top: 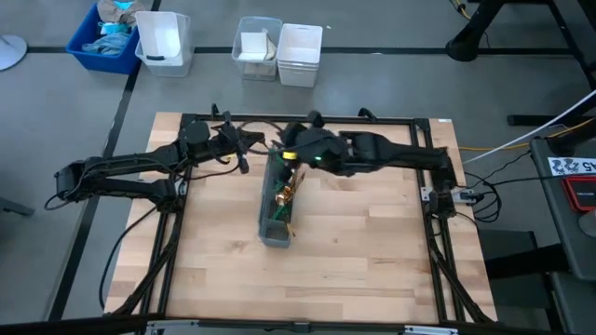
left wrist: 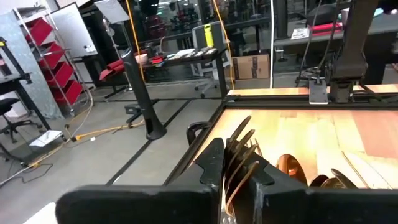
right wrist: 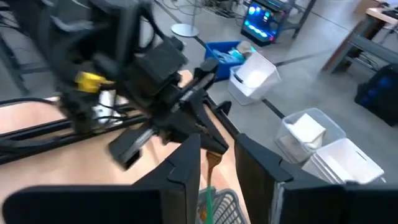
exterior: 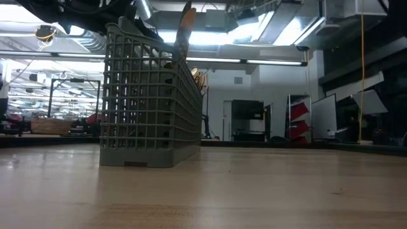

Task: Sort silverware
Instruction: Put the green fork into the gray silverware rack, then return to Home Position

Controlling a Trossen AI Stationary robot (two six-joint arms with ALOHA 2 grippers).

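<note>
High view showed both pincers at the far end of the grey caddy on the counter. The right pincer hung directly above that end, part open, a gold-headed, teal-handled piece standing upright between its fingers, not gripped. The left pincer, just to the left, held several pieces of silverware fanned upward.
</note>
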